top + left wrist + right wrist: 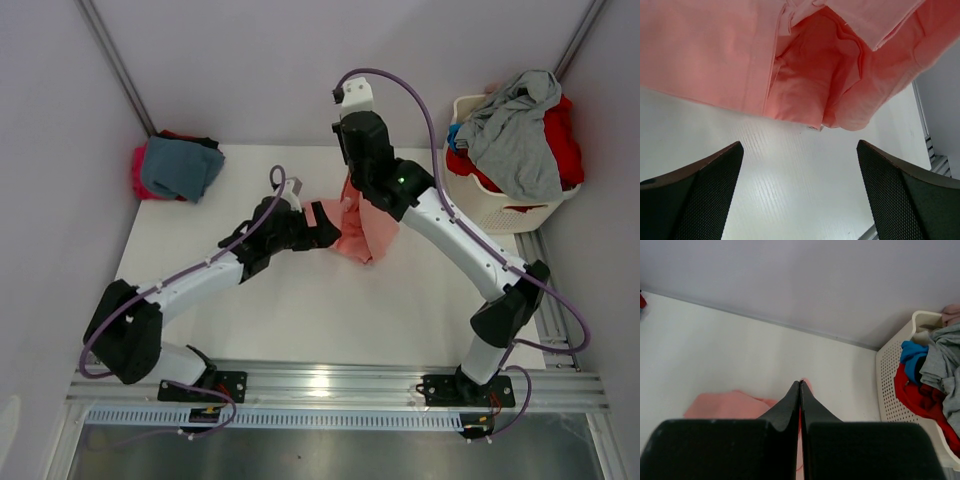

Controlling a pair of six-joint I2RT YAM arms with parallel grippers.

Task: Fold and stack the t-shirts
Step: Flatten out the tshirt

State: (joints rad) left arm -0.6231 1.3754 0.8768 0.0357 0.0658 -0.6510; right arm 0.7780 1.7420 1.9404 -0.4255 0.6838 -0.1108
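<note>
The right hand [800, 384] is clamped on the salmon-pink t-shirt [362, 236], which hangs below it to the bench [300, 310], probably to drape straight. The left hand [799, 146], spread wide, faces its lower edge just ahead, seemingly to catch it.

White matte desk [300, 310], evenly lit, with a soft sheen. Behind the desk, plain pale lilac back wall [260, 60]; matching side walls left [50, 150] and right [615, 150]. At the desk's far corners, slim metal posts [118, 65]. Along its near edge, aluminium rail [330, 385], slotted cable duct [280, 418], then grey metal panel [350, 455].
</note>
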